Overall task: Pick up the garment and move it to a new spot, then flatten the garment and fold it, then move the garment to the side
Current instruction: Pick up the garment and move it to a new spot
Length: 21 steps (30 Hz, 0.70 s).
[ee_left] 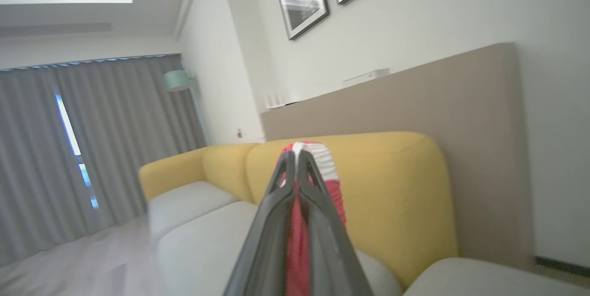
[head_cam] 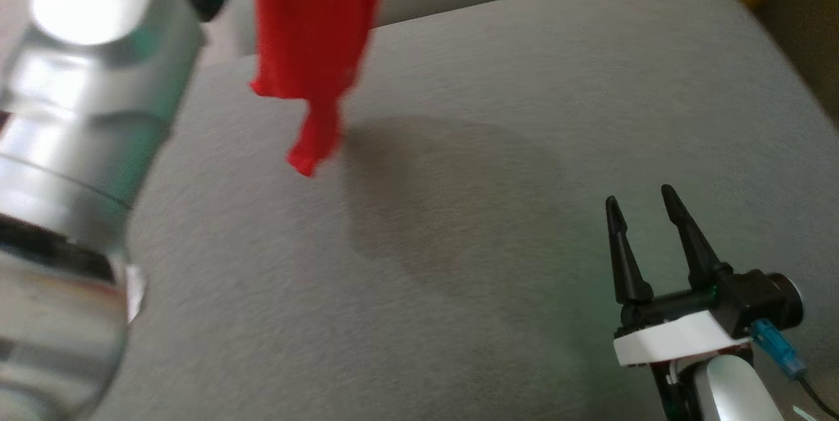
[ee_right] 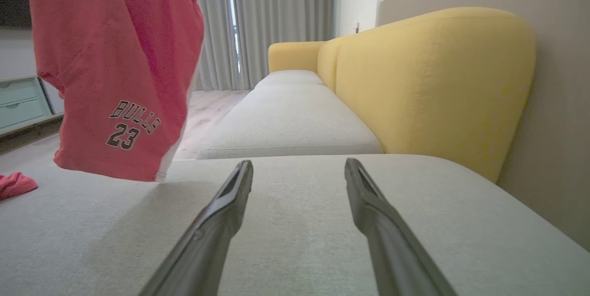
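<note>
- Garment [head_cam: 308,27]: red jersey cloth, apparently shorts, with a pale side stripe and the print "BULLS 23" readable in the right wrist view [ee_right: 115,70].
- Location: it hangs in the air above the far left part of the grey seat cushion [head_cam: 524,113]. It is bunched at the top, and a narrow tail droops toward the cushion; whether the tail touches cannot be told.
- Left tool [ee_left: 295,160]: clenched on a gathered, ruffled edge of the cloth, with red and white fabric pinched between its two dark fingers. Its silver forearm [head_cam: 78,113] rises at the near left in the head view.
- Right tool [head_cam: 641,198]: released, with its fingers spread and nothing between them. It sits low over the near right of the cushion, well apart from the cloth.
- Surroundings: a yellow backrest [ee_right: 433,79] runs along the far side. A small red scrap [ee_right: 14,184] lies on the cushion at the left edge of the right wrist view; whether it belongs to the same piece is unclear.
- Progress, as judged: the pick-up is done and the carry to a new spot appears to be under way.
- Remaining: laying it down, flattening, folding and moving it aside are not yet begun.
</note>
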Tool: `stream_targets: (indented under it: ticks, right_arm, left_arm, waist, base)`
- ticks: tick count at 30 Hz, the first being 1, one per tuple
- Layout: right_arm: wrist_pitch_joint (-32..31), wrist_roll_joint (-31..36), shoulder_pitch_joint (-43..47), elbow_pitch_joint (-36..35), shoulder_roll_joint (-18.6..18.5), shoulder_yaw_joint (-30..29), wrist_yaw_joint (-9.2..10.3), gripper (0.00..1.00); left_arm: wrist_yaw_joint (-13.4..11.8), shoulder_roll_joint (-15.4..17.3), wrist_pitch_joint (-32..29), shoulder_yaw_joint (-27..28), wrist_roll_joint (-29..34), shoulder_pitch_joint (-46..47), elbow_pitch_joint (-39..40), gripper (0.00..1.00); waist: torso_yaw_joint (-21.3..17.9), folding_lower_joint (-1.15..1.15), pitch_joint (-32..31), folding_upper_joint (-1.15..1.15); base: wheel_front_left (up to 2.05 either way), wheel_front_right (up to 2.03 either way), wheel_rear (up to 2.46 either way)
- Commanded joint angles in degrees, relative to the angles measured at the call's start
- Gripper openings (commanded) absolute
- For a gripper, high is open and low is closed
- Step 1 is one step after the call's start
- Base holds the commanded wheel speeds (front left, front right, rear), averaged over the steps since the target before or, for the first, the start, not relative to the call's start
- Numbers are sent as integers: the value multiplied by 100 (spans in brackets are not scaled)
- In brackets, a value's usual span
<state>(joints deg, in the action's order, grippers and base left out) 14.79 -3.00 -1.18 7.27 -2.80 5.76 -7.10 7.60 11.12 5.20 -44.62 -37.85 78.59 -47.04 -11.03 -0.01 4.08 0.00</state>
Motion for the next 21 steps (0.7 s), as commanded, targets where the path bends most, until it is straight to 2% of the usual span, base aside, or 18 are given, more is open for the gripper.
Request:
stream_targets:
  ticks: [1,7,14,19,21]
  right_arm:
    - [21,-58,-100,-245,-9,179,-39,100]
    - [21,-158,-85,-282,-9,209,-39,100]
    - [21,-201,-23,-297,-9,190,-39,100]
    - [21,-117,65,-282,-9,42,-39,100]
    - [21,-80,79,-275,-9,-23,-39,100]
  left_arm:
    - [-11,13,83,35,-114,266,222,0]
    - [-11,-129,263,-293,-408,-275,349,0]
    - [-58,-4,761,-644,-612,-2007,274,0]
    - [-411,44,964,-640,-559,-3521,191,0]
    - [-561,23,974,-352,-491,-3978,464,3]
  waist:
    - [-542,1,-171,0]
    - [-747,1,-146,0]
    - [-719,1,14,0]
    - [-544,1,102,0]
    - [-430,1,135,0]
  base:
    - [0,0,0]
    - [0,0,0]
    - [0,0,0]
    - [0,0,0]
    - [0,0,0]
